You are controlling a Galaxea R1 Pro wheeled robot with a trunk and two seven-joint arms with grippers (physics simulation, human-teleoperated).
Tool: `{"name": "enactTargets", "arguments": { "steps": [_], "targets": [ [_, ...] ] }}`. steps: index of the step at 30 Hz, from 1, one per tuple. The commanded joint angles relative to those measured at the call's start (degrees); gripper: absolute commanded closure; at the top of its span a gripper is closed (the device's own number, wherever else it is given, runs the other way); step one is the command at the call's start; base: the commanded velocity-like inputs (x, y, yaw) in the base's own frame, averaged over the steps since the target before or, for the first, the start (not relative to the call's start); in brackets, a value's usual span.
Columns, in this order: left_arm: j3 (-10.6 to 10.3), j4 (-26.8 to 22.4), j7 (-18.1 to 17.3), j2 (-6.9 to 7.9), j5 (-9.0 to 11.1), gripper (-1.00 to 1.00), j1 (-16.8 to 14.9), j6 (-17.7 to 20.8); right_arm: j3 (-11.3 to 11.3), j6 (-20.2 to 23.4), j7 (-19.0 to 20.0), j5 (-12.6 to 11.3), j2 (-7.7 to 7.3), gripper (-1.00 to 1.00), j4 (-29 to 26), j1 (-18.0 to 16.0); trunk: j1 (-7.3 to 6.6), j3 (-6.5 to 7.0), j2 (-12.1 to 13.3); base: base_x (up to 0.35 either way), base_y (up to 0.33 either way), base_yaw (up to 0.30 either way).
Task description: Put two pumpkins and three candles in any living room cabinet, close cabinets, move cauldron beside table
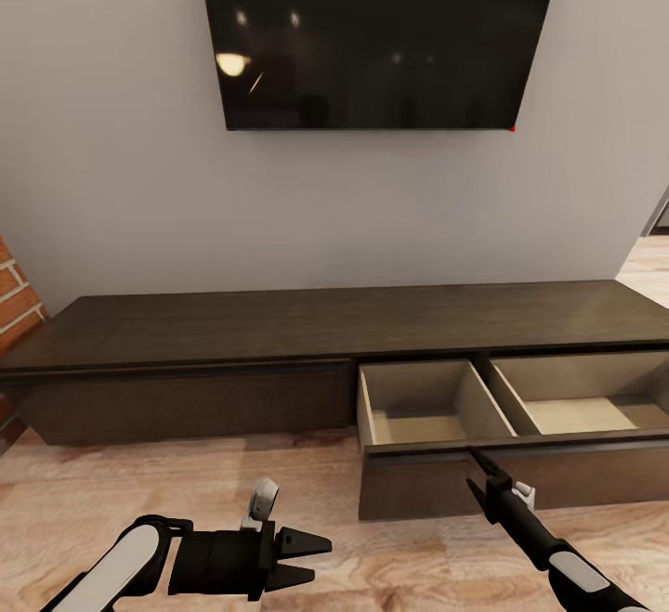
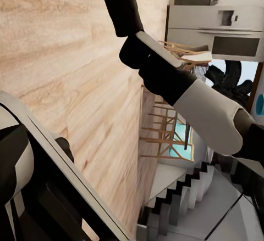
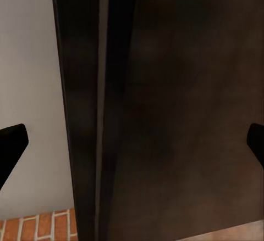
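Note:
The long, low dark-brown cabinet [image 1: 279,324] stands against the wall under a TV. Its right-hand drawer [image 1: 427,487] is pulled out, showing two beige compartments with nothing in them. My right gripper [image 1: 479,460] hovers just at that drawer's front edge. In the right wrist view its fingertips [image 3: 12,142] stand wide apart against the dark cabinet wood [image 3: 176,115], so it is open and empty. My left gripper [image 1: 311,559] hangs low over the floor, left of the drawer, open and empty. The pumpkins, candles, cauldron and table are out of view.
A black TV [image 1: 381,32] hangs on the grey wall. A brick wall [image 1: 14,301] borders the cabinet's left end, and a doorway opens at the far right. Wood floor [image 1: 186,482] lies before the cabinet. The left wrist view shows my right arm [image 2: 181,82] and stairs.

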Motion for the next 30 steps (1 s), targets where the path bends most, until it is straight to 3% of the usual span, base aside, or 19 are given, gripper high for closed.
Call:
{"name": "enactTargets", "arguments": {
  "steps": [1,21,30],
  "targets": [
    [-0.1,0.0,-0.2,0.04,-0.1,-1.00,0.0,0.1,0.3,0.5,0.1,-0.6,-0.03,-1.00,0.0,0.0,-0.01,-0.05,0.0,0.000,0.000,0.000],
    [-0.1,0.0,-0.2,0.04,-0.1,-1.00,0.0,0.0,0.3,0.5,0.1,-0.5,-0.03,-1.00,0.0,0.0,-0.01,-0.05,0.0,-0.070,0.000,0.000],
    [-0.3,0.1,-0.2,-0.04,-0.1,-1.00,0.0,0.0,0.3,3.1,0.5,-0.5,-0.03,-1.00,0.0,0.0,-0.01,-0.05,0.0,-0.121,0.000,0.000]
  ]
}}
